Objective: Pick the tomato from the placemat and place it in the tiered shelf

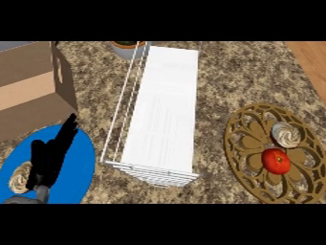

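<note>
A red tomato (275,160) lies on the round brown openwork placemat (244,143) at the right of the counter. The white wire tiered shelf (162,115) stretches down the middle of the counter. My left hand (49,155) hovers over a blue plate at the lower left, its fingers straight and pointing up toward the shelf, holding nothing. It is far from the tomato. My right hand does not show in this view.
A small cream, swirled pastry (287,134) sits on the placemat just above the tomato. The blue plate (81,167) carries another pastry (18,178), partly hidden by my hand. A cardboard box (20,91) stands at the upper left, a potted plant (128,47) behind the shelf.
</note>
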### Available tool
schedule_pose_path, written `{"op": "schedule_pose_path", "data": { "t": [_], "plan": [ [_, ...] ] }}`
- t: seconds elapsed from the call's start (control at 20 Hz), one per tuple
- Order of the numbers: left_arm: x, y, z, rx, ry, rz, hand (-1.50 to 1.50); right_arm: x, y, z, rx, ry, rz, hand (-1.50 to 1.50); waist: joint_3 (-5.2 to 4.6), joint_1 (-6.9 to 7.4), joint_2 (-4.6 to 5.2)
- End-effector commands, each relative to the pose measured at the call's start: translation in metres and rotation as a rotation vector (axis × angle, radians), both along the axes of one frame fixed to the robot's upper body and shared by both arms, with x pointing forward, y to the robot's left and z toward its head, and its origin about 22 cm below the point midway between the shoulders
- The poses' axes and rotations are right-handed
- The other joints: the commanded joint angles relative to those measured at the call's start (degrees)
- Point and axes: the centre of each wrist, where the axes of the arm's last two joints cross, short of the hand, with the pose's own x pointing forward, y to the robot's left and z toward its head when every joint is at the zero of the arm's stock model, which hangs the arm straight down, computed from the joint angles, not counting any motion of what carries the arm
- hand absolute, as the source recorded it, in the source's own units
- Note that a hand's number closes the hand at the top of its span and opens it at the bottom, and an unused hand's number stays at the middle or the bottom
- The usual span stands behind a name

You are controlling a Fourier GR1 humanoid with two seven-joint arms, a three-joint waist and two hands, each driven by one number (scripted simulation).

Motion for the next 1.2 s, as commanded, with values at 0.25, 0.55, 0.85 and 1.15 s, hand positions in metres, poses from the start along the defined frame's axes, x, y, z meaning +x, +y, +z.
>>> {"op": "schedule_pose_path", "data": {
  "t": [0.25, 0.55, 0.85, 1.15],
  "plan": [
    [-0.003, -0.005, 0.004, 0.027, -0.006, -0.121, 0.0, -0.043, 0.064, 0.043, -0.025, -0.059, 0.168, -1.5, 0.09, 4.45, 0.3],
    [0.0, -0.018, 0.001, 0.038, -0.02, -0.158, 0.0, -0.035, 0.086, 0.079, -0.01, 0.301, 0.264, -1.5, -0.2, 6.64, 1.06],
    [0.007, -0.019, 0.004, 0.028, -0.029, -0.182, 0.0, -0.029, 0.059, 0.103, -0.323, 0.737, 0.136, -1.5, -0.38, 8.0, 1.65],
    [0.009, -0.022, -0.001, 0.02, -0.011, -0.199, 0.0, 0.017, 0.099, 0.114, -0.346, 0.87, 0.072, -1.5, 0.0, 8.98, 1.34]
  ]
}}
